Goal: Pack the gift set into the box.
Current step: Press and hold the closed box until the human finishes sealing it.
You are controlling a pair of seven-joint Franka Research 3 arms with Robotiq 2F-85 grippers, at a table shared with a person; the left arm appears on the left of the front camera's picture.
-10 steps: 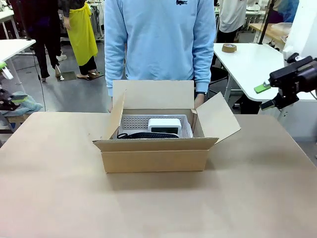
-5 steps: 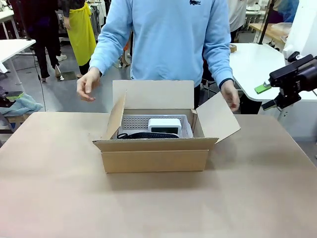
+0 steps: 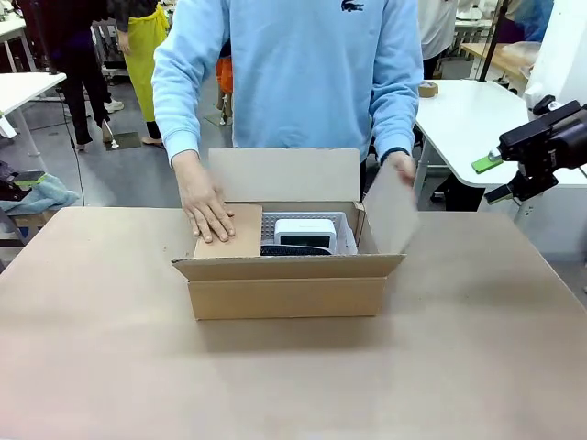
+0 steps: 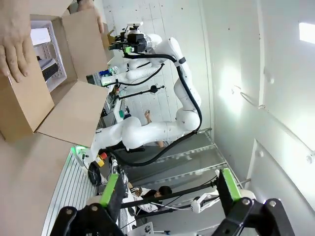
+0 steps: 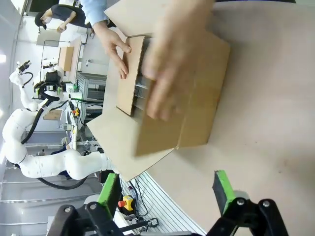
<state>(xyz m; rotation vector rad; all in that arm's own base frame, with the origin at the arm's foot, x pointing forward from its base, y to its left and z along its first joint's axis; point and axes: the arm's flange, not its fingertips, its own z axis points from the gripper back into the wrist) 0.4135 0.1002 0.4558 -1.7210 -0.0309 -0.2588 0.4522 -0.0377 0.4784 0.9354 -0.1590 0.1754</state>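
Note:
The brown cardboard box (image 3: 286, 286) stands mid-table, and the gift set (image 3: 308, 233) lies inside it, white and translucent. A person's hand (image 3: 207, 215) presses the left side flap flat over the opening. The other hand (image 3: 400, 165) swings the right side flap (image 3: 389, 213) up, blurred with motion. My right gripper (image 3: 493, 179) hangs open off the table's right edge, apart from the box. In the left wrist view my left gripper (image 4: 170, 189) is open on nothing, with the box (image 4: 47, 98) far off. My right gripper (image 5: 165, 189) also looks at the box (image 5: 197, 103) from a distance.
The box's back flap (image 3: 284, 174) stands upright and its front flap (image 3: 289, 266) folds outward. A white side table (image 3: 459, 115) with a tape roll (image 3: 424, 88) stands behind on the right. Bare brown tabletop (image 3: 293, 376) surrounds the box.
The person's hands came down from mid-air: one folded the left flap onto the box, the other is lifting the right flap inward. My left arm has moved slightly; my right arm has not moved.

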